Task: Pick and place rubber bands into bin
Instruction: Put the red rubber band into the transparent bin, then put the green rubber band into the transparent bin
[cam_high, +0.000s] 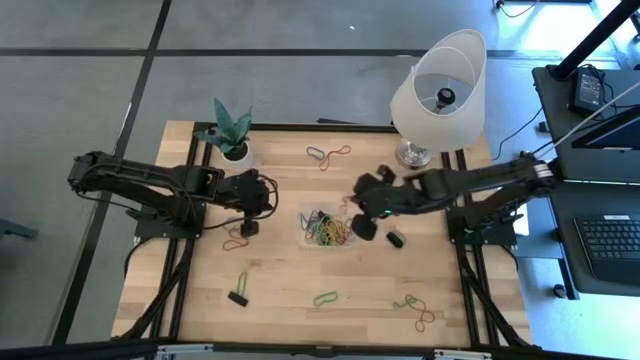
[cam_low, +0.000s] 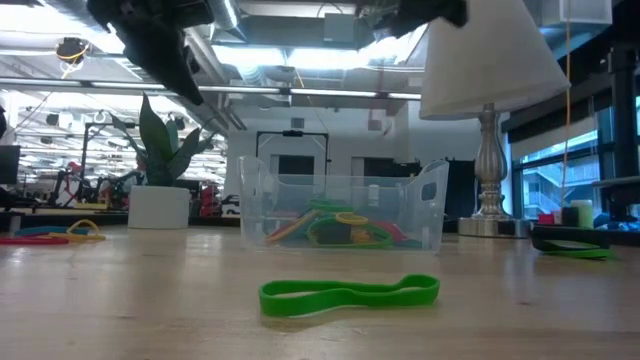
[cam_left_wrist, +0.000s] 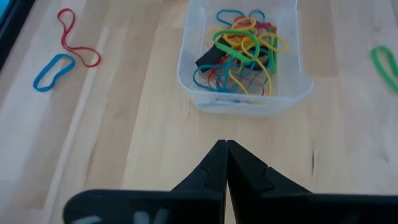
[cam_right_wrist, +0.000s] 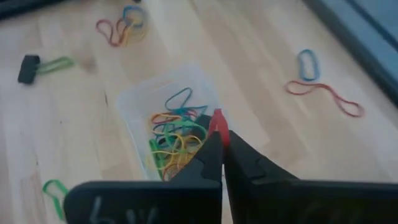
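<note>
I read the right gripper (cam_right_wrist: 219, 144) as clamped on a red rubber band (cam_right_wrist: 217, 123), a short red piece showing at the pinched fingertips. It hangs over the bin (cam_high: 303, 222), at the rim nearest that arm; in the high view it (cam_high: 362, 222) sits just beside the bin's right wall. Below the tips the bin (cam_right_wrist: 127, 102) holds a tangle of yellow, green, blue and red rubber bands (cam_right_wrist: 174, 140). Past the far rim, bare wood runs out to a black clip with a green band (cam_right_wrist: 43, 65), and further to a red, yellow and blue cluster (cam_right_wrist: 121, 25). Off to the side, well apart, lie a blue loop (cam_right_wrist: 306, 62) and a long red loop (cam_right_wrist: 324, 96).

I see the left gripper (cam_left_wrist: 225, 152) with fingers together and nothing between them. It hangs over open table short of the bin's near wall (cam_left_wrist: 245, 104), with a clear strip of wood between tips and bin. In the high view it (cam_high: 250, 222) is left of the bin, near a red band (cam_high: 236, 241) on the table.

From the low view, a green band (cam_low: 349, 292) lies flat on the table in front of the bin (cam_low: 430, 200); the lamp base (cam_low: 488, 222) stands to one side of it and the white plant pot (cam_low: 159, 207) to the other.
</note>
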